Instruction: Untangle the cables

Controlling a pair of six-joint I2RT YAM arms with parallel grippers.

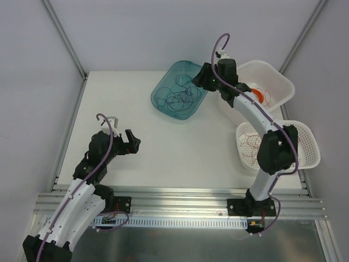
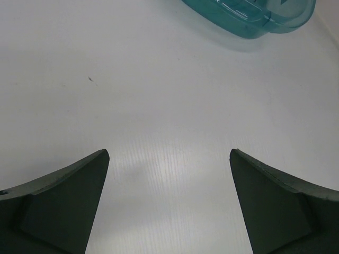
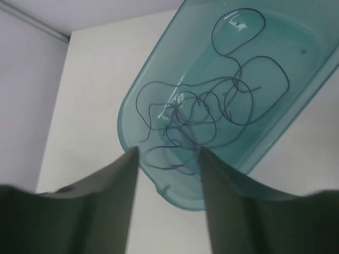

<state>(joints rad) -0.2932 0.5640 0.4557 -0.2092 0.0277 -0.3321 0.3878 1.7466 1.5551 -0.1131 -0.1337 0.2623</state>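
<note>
Right edge of table (image 1: 163,155): near basket (image 1: 312,146) holds red cables (image 1: 252,144); R arm (image 1: 255,112) crosses far basket (image 1: 286,84). Dark cables (image 1: 180,98) in teal tub (image 1: 157,94), far edge; R claw (image 3: 168,153) over it part open, empty, L claw (image 2: 169,156) wide open, empty.

tub (image 3: 307,47): translucent teal | cables (image 3: 212,114): dark blue-black | basket wires (image 1: 252,143): red | baskets (image 1: 308,147): white, grid-perforated | ring coil (image 1: 258,96): bright orange | table (image 1: 180,147): plain white | arm hoses (image 1: 111,139): purple

No legible text or labels
</note>
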